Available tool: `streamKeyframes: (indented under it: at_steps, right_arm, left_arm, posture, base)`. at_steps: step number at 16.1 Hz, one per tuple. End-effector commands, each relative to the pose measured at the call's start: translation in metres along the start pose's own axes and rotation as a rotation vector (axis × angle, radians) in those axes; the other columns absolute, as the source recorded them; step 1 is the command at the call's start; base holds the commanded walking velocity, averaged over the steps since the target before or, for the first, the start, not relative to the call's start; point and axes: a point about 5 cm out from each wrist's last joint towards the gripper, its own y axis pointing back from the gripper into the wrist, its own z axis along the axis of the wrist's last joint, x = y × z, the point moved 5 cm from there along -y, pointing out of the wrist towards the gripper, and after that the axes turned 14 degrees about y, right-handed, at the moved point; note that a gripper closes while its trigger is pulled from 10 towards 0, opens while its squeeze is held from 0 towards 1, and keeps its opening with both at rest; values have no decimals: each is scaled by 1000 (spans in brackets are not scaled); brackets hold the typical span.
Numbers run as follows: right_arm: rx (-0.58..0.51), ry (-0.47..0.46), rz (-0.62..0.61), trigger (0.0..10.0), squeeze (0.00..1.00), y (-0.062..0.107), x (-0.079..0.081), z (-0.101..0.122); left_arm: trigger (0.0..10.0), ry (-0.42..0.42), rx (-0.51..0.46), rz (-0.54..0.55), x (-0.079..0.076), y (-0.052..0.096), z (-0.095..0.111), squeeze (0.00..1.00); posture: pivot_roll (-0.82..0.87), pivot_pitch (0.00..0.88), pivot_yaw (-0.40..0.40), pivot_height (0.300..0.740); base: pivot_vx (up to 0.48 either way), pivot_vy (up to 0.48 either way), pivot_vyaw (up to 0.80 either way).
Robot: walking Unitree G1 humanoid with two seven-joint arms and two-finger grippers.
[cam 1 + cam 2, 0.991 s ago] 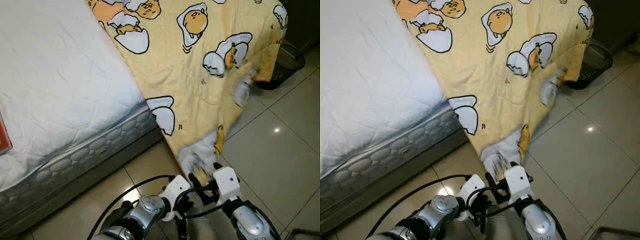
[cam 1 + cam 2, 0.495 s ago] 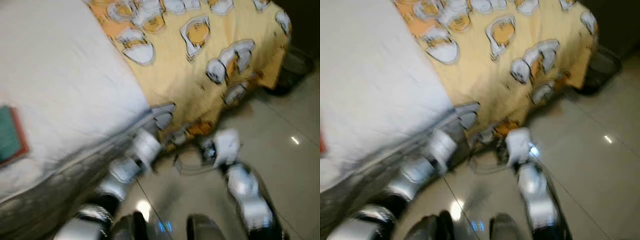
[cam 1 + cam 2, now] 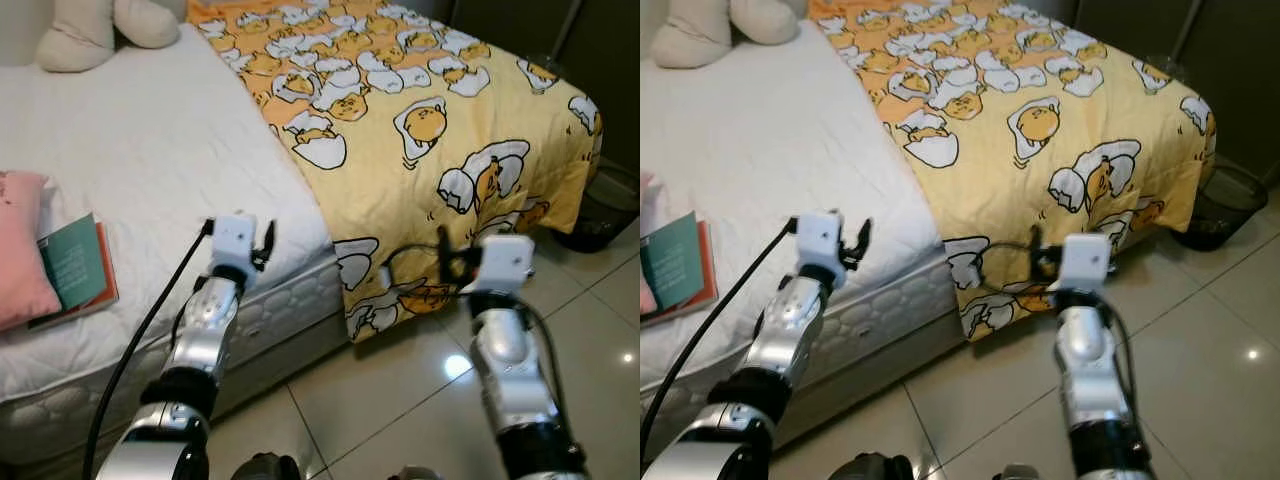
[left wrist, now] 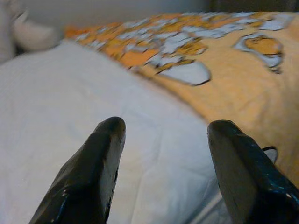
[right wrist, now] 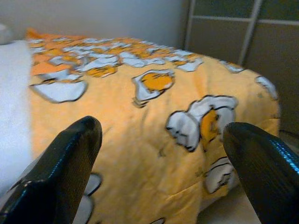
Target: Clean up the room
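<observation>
Both pincers raised, released yellow blanket (image 3: 420, 120) ahead of right pincer (image 3: 440, 262).

Home bedroom: bed (image 3: 130, 170), cartoon blanket (image 3: 430, 130), tiled floor (image 3: 400, 400).

Blanket (image 3: 420, 130) drapes the mattress's (image 3: 130, 170) right half; book (image 3: 75, 265), apparently, left.

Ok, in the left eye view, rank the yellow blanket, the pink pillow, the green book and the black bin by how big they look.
1. Yellow blanket, by far the largest.
2. Pink pillow, though the frame edge cuts it off.
3. Green book and black bin look about alike; the bin sits farther away and is cut off, so no ranking between them.
</observation>
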Motion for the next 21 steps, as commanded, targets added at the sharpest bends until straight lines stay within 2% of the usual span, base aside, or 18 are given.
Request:
streamKeyframes:
  at_steps: [1,3,5,6,8,9,13,15,16,18,21]
  right_arm:
    - [-8,4,19,10000,1000,2,3,-1]
    - [25,38,51,10000,1000,2,13,-10]
    - [60,59,34,10000,1000,0,11,-17]
    - [49,48,41,10000,0,-1,11,-15]
    - [19,47,95,10000,0,-3,18,-9]
    - [16,44,100,10000,0,-4,20,-9]
    - [26,41,99,10000,0,-4,23,-12]
    - [29,42,102,10000,0,-3,24,-13]
    - [22,42,95,10000,0,-3,21,-13]
    - [13,44,90,10000,0,-1,15,-14]
    - [24,56,115,10000,0,4,18,-21]
  left_arm:
    - [10000,30,27,46,3,2,-8,0]
    - [10000,49,56,117,6,3,-15,0]
    - [10000,70,86,119,7,2,-19,0]
    - [10000,59,82,108,5,1,-17,0]
    - [10000,-9,68,68,0,-1,-13,0]
    - [10000,-17,73,61,-3,-3,-12,0]
    - [10000,-15,91,77,-4,-7,-12,0]
    - [10000,6,94,109,1,-7,-12,0]
    - [10000,43,81,139,9,-4,-13,0]
    - [10000,29,53,137,15,5,-14,0]
    - [10000,10,53,101,5,7,-16,0]
  posture:
    - [-204,0,75,740]
    - [-206,0,73,740]
    - [-207,0,76,740]
    - [-207,0,76,740]
    - [-207,0,76,740]
    - [-208,0,84,740]
    - [-204,0,88,740]
    - [-204,0,85,740]
    - [-206,0,84,740]
    - [-204,0,81,740]
    - [-198,0,71,740]
  base:
    - [0,-458,0]
    - [0,-458,0]
    - [0,-458,0]
    - [289,0,0]
    - [0,-240,356]
    - [0,-472,669]
    - [0,-467,627]
    - [0,-465,569]
    - [0,-461,556]
    - [0,-458,553]
    - [0,-460,538]
